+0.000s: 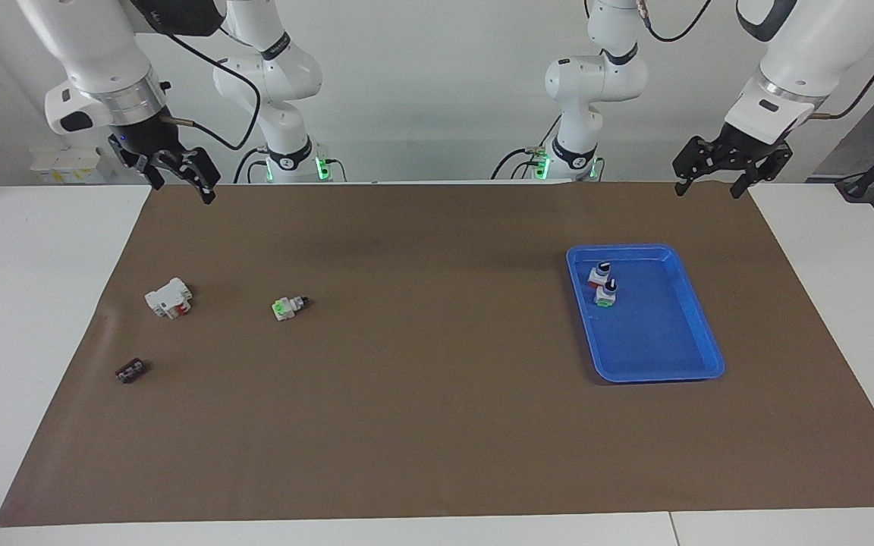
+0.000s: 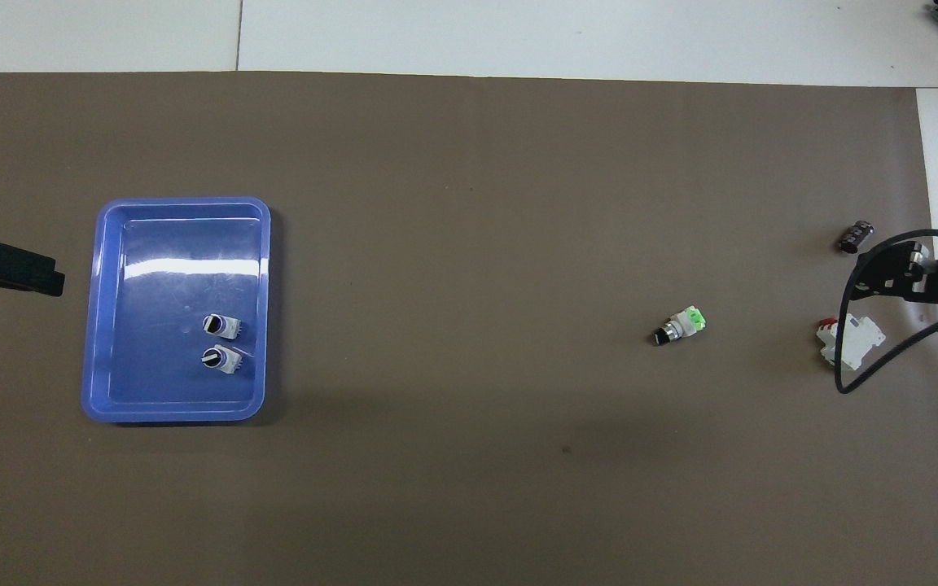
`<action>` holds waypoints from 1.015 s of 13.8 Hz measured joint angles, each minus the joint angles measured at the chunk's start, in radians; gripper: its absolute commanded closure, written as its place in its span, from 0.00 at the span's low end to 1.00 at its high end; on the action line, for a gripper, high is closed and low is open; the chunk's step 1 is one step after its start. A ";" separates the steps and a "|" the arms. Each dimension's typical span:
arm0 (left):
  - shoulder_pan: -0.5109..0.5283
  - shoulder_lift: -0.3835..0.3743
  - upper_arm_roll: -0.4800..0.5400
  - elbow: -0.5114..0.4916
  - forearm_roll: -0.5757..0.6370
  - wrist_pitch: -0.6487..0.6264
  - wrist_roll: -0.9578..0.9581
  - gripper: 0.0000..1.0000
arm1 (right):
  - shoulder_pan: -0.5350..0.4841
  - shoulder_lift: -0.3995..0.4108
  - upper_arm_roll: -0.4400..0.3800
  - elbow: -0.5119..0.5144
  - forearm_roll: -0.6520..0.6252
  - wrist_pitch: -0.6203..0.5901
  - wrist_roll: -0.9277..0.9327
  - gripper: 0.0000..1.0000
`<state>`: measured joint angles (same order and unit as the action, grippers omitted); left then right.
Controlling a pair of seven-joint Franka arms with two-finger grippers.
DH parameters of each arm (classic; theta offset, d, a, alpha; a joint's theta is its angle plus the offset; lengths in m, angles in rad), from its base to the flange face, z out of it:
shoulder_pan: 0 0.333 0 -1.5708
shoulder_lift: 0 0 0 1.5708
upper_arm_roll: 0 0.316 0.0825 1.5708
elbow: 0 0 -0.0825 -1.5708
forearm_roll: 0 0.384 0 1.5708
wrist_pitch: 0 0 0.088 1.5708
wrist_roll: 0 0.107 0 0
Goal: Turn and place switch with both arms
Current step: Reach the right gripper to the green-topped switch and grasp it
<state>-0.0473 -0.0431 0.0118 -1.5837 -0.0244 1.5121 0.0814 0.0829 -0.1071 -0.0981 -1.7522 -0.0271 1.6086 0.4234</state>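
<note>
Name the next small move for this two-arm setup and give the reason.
Probably the right gripper should come down over the switch lying on its side on the brown mat: it hangs open and empty at that end of the table, while the left gripper waits open near the blue tray.

White jointed arms (image 1: 95,53), grey joint rings, black cables, black hands
</note>
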 measured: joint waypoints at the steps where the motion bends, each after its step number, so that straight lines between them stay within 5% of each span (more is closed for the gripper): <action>1: 0.000 0.000 0.000 0.000 0.000 0.000 0.000 0.00 | 0.001 -0.001 0.000 -0.040 0.000 0.043 0.043 0.00; 7: 0.000 0.000 0.000 -0.001 0.000 0.000 0.000 0.00 | 0.069 0.010 0.009 -0.318 0.000 0.336 0.425 0.00; 14: 0.000 0.000 0.000 -0.001 0.000 0.000 0.000 0.00 | 0.097 0.181 0.012 -0.481 0.064 0.668 0.632 0.00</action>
<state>-0.0473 -0.0433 0.0114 -1.5847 -0.0244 1.5121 0.0810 0.1795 0.0737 -0.0862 -2.2330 0.0369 2.2768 1.0555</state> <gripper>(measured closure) 0.000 0.000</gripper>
